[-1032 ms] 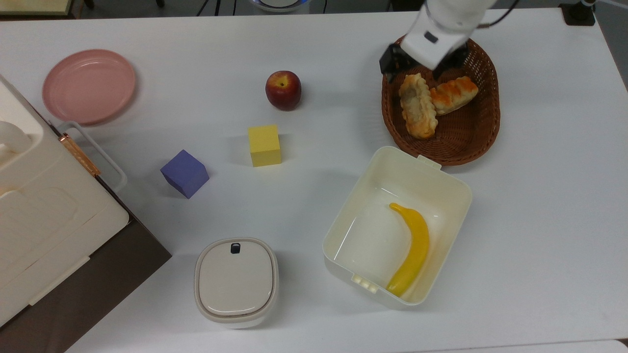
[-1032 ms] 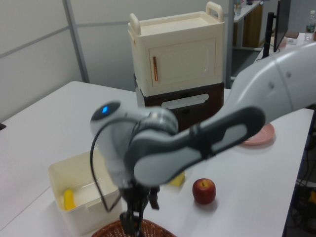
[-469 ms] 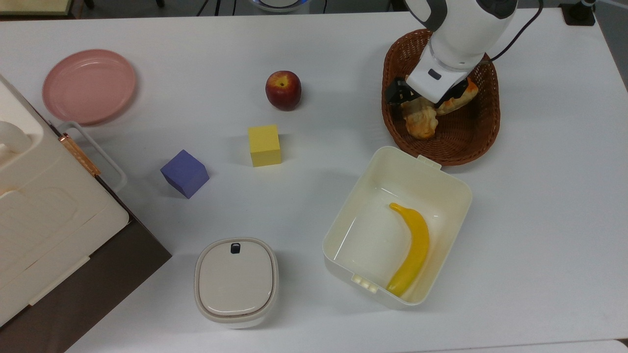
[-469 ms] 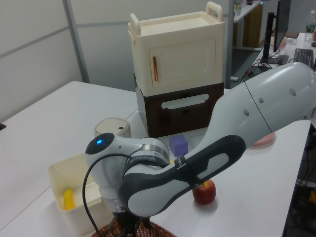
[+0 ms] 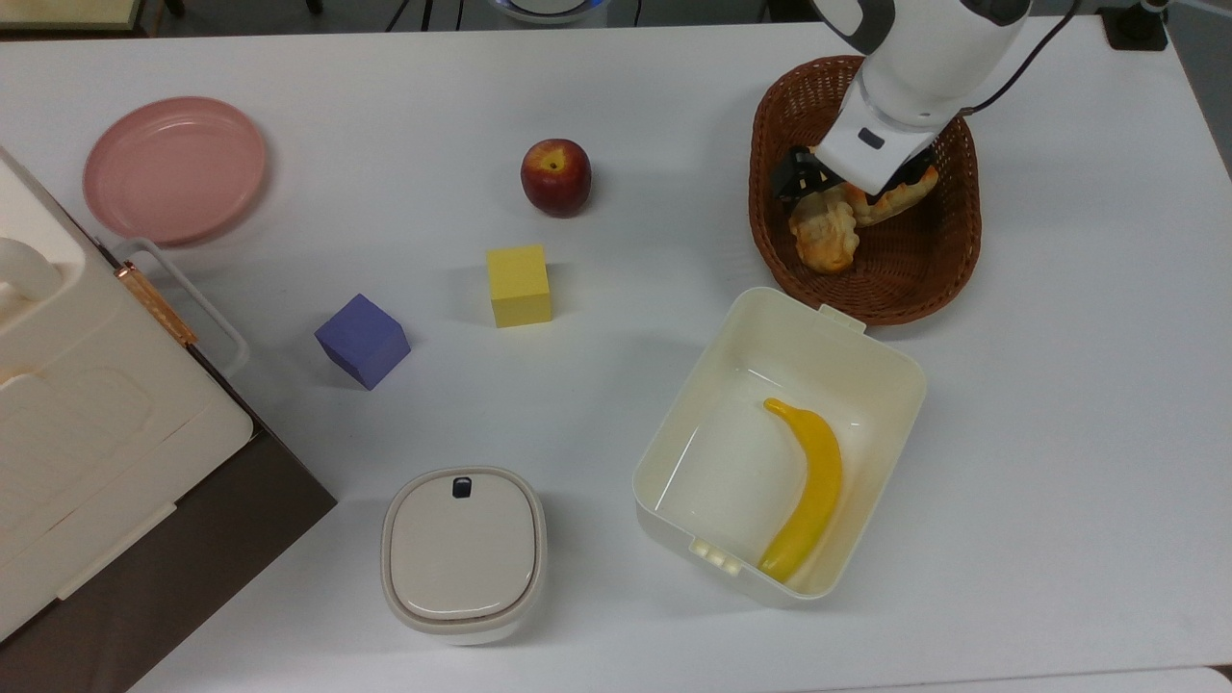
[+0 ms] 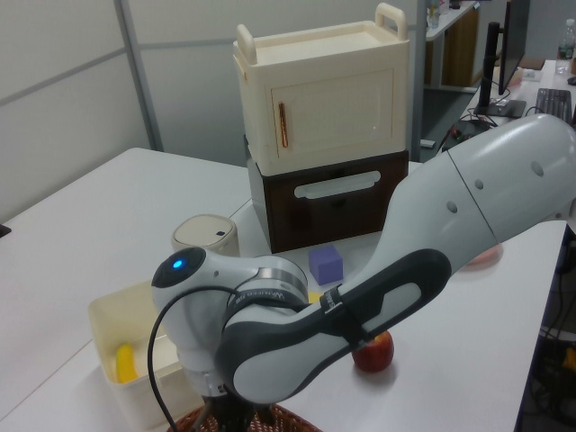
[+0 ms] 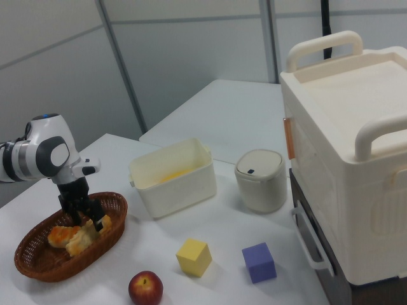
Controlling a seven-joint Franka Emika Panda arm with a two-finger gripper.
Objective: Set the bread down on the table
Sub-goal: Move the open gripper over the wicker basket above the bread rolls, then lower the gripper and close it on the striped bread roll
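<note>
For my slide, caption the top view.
Robot gripper reaches into the wicker basket over the bread, with fruit, blocks and containers spread across the white table.

Bread (image 5: 821, 231) in basket (image 5: 924, 279) – top view's right, banana (image 5: 808, 491) in tub (image 5: 866, 337) below

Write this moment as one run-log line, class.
phase: reaching | gripper: down in basket, at bread | bread: in basket, beside second roll | table: bread not placed
</note>
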